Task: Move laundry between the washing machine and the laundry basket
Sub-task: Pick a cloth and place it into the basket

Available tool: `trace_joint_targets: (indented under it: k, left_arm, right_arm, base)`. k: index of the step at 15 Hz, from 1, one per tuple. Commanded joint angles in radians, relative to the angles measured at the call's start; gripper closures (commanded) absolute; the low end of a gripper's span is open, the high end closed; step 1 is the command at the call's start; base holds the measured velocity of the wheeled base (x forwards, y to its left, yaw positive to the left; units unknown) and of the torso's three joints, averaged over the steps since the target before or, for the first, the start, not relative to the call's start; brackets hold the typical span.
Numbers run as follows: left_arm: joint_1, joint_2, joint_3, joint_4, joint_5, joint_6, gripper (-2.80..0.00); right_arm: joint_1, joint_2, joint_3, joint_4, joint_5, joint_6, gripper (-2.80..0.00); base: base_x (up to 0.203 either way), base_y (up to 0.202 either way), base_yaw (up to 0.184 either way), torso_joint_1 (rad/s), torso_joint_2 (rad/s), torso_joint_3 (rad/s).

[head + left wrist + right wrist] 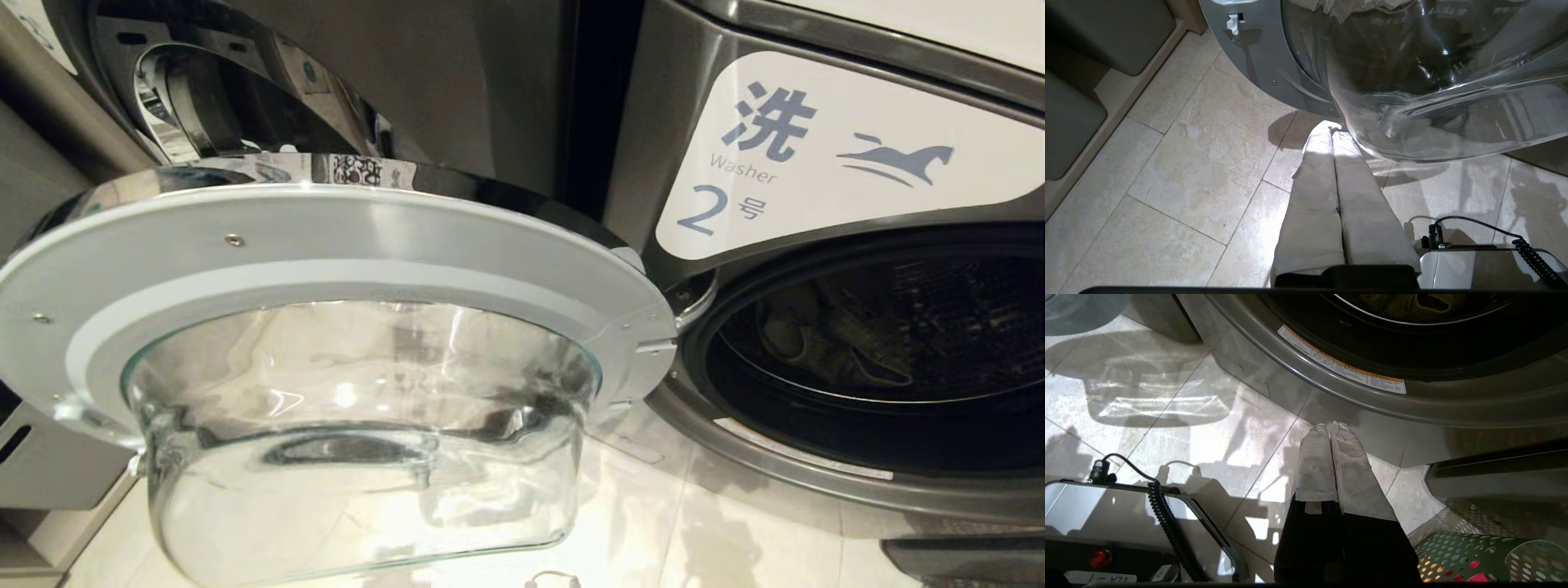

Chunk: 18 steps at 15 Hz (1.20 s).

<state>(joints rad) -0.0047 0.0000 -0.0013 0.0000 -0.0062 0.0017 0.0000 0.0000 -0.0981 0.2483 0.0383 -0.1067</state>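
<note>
Inside the washing machine, dark drum, crumpled grey-green laundry lies; its bulging glass door hangs open beside; the perforated green laundry basket sits below the drum opening, beside the right claw; left claw under the door; both pressed closed, empty.

Washing machine dark grey, white label blue print; laundry basket green, round perforations; floor beige tile.

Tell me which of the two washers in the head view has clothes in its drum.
The washer on the right, labelled 2: its door is swung open and a dark garment lies in the drum. The other washer, behind that door, shows none.
</note>
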Motion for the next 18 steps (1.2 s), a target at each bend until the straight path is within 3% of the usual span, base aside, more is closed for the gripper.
trace_joint_targets:
  k: [1,8,11,15,18]
  left_arm:
    - [0.0,0.0,0.0,0.0,0.0,0.0,0.0]
    - [0.0,0.0,0.0,0.0,0.0,0.0,0.0]
    - [0.0,0.0,0.0,0.0,0.0,0.0,0.0]
    - [0.0,0.0,0.0,0.0,0.0,0.0,0.0]
    - [0.0,0.0,0.0,0.0,0.0,0.0,0.0]
  right_arm:
    - [0.0,0.002,0.0,0.002,0.0,-0.001,0.0]
    - [0.0,0.002,0.003,-0.004,-0.017,0.0,0.0]
    - [-0.001,0.029,-0.122,-0.013,-0.044,-0.048,0.0]
    - [-0.011,0.369,-0.337,0.005,-0.045,-0.038,0.0]
    - [-0.008,0.578,-0.273,0.009,-0.033,-0.059,0.0]
  base:
    - [0.0,0.0,0.0,0.004,0.0,-0.199]
    - [0.0,0.0,0.0,0.003,0.0,-0.191]
    - [0.0,0.0,0.0,0.008,0.0,-0.059]
    - [0.0,0.0,0.0,0.0,0.0,0.0]
    - [0.0,0.0,0.0,0.0,0.0,0.0]
